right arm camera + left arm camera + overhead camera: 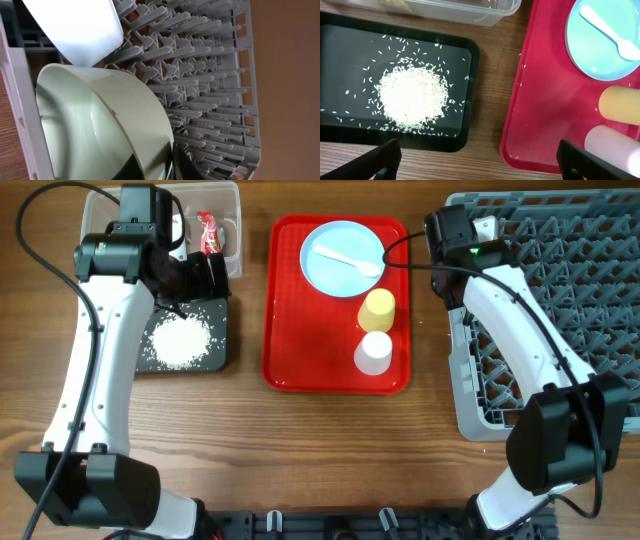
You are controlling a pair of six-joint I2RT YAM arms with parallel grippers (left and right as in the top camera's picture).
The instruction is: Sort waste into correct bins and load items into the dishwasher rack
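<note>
White rice point(180, 340) point(412, 95) lies piled in the black tray point(222, 330) point(470, 75). The clear tub point(232, 200) point(470, 12) behind it holds a red wrapper point(208, 232). My left gripper point(205, 275) point(492, 165) is open and empty, above the back part of the black tray. My right gripper point(452, 228) point(170, 165) is shut on the rim of a pale green bowl point(100, 125) standing on edge in the grey rack point(560, 290) point(200, 65). A flat white thing point(75, 25) stands beside it.
The red serving tray point(310, 350) point(545, 115) holds the blue plate point(335, 265) point(592, 55) with the white spoon point(350, 262) point(607, 30), the yellow cup point(377, 308) point(620, 105) and the white cup point(374, 352) point(615, 147). A few rice grains lie on it.
</note>
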